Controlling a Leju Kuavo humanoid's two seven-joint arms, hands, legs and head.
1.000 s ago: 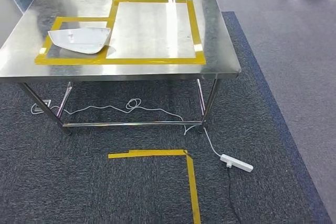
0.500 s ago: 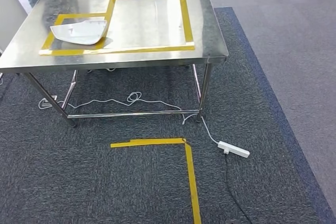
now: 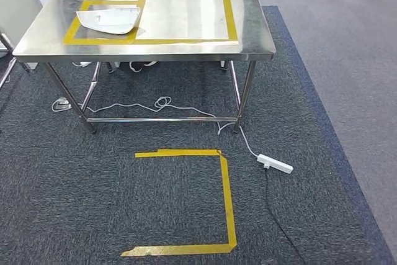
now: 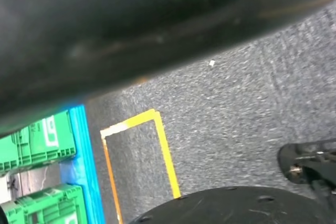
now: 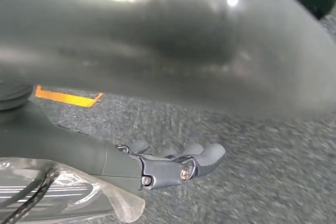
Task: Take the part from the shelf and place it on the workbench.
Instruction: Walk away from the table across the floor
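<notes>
Head view: compared w/ a moment ago the whole picture has shifted. The counter (image 3: 252, 29) now sits higher and further off, and more of the yellow floor tape (image 3: 227, 197) shows, incl. a bottom strip near the robot. This is the camera moving, not the things; I judge the robot is stepping back from the counter. The white part (image 3: 110, 19) lies flat inside the small taped frame at the counter's left end, same place in the frame as before. So this part looks already delivered, and the robot prob. goes back for the shelf. A power strip (image 3: 275, 164) w/ its cable lies on the carpet by the right counter leg.

Left wrist view: carpet, a yellow tape corner (image 4: 154, 116), green crates (image 4: 43, 137) beside a blue edge. Left hand's state: cannot tell.

Right wrist view: right hand (image 5: 174, 163) hangs over the carpet, fingers stretched out and apart, holding nothing.
</notes>
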